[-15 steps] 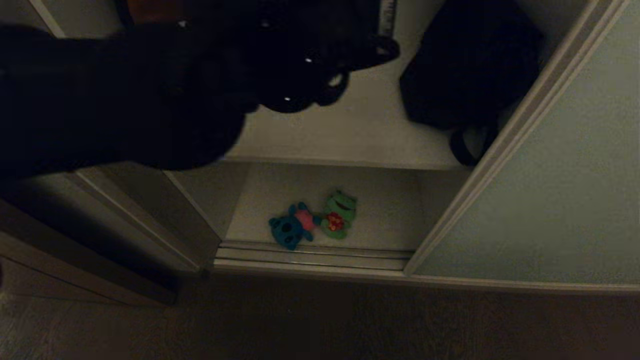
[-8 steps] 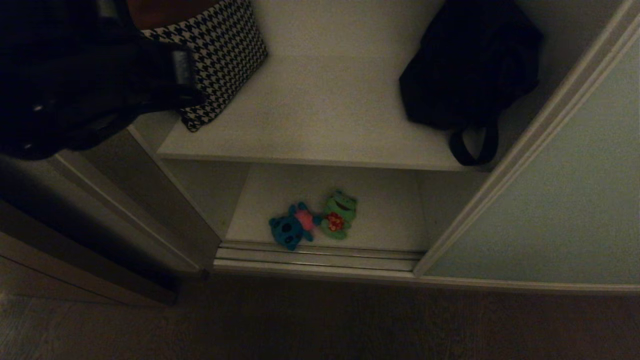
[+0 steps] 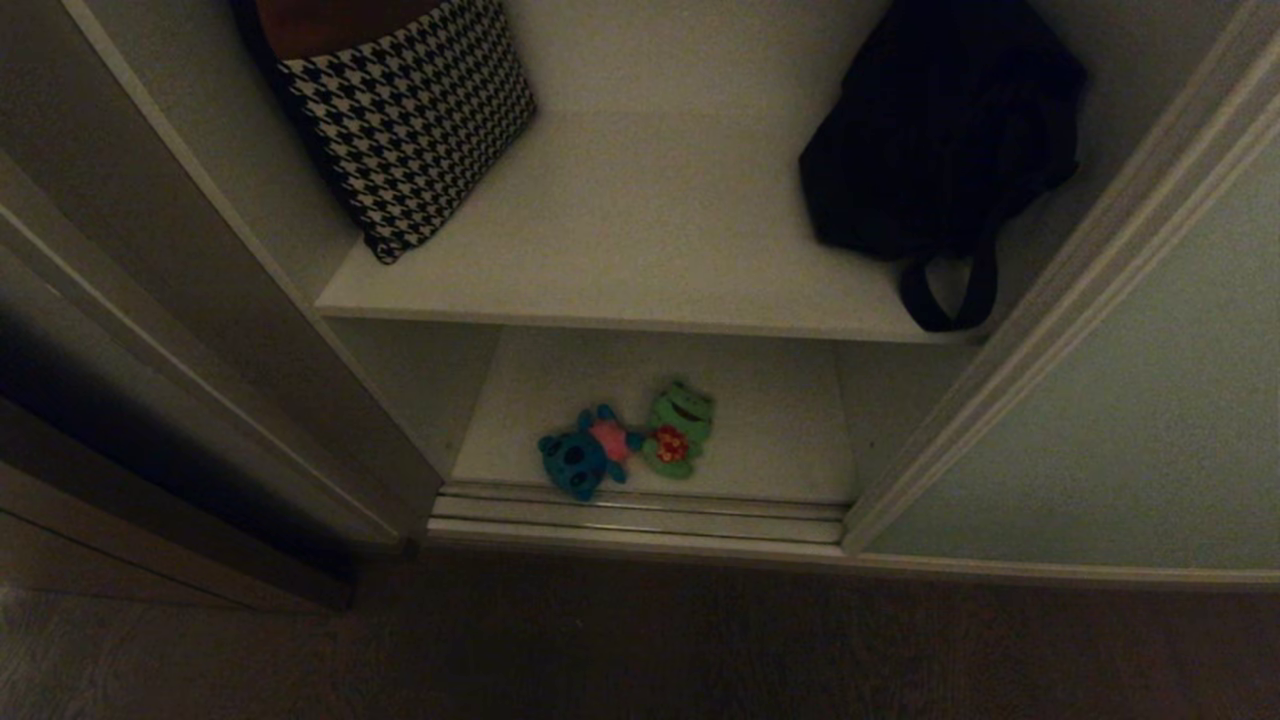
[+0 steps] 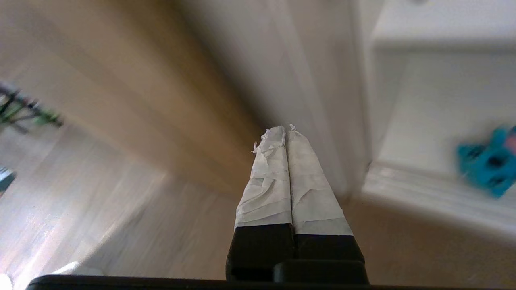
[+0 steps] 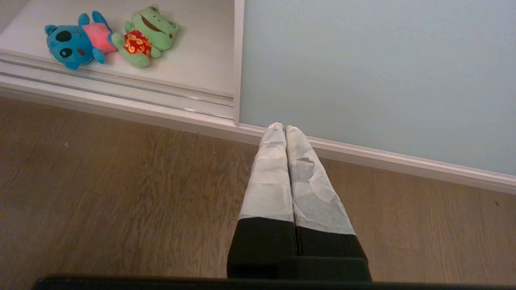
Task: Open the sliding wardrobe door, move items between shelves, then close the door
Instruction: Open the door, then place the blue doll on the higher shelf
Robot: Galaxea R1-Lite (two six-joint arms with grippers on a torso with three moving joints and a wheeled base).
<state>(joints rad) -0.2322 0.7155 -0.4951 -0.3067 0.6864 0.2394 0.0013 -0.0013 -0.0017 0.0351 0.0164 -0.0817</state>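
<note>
Head view looks down into an open wardrobe, with neither arm in sight. The sliding door (image 3: 1120,420), a pale grey-green panel with a light frame, stands pushed to the right, leaving the middle of the wardrobe uncovered. On the bottom shelf (image 3: 780,430), close behind the floor rail (image 3: 640,515), lie two soft toys side by side and touching: a blue toy (image 3: 575,462) with a pink body on the left and a green frog (image 3: 680,425) with a red patch on the right. On the upper shelf (image 3: 650,230) a black-and-white houndstooth cushion (image 3: 420,110) leans against the left wall, and a black bag (image 3: 930,130) sits at the right, its strap hanging over the shelf's front edge.

From the left wrist, the left gripper (image 4: 287,129) has its taped fingers pressed together with nothing between them; it hangs above the wooden floor (image 4: 121,225) near the wardrobe's left frame, and the blue toy shows blurred off to one side.

From the right wrist, the right gripper (image 5: 281,128) also has its fingers together and empty, low over the floor in front of the door's bottom edge, well apart from both toys.
</note>
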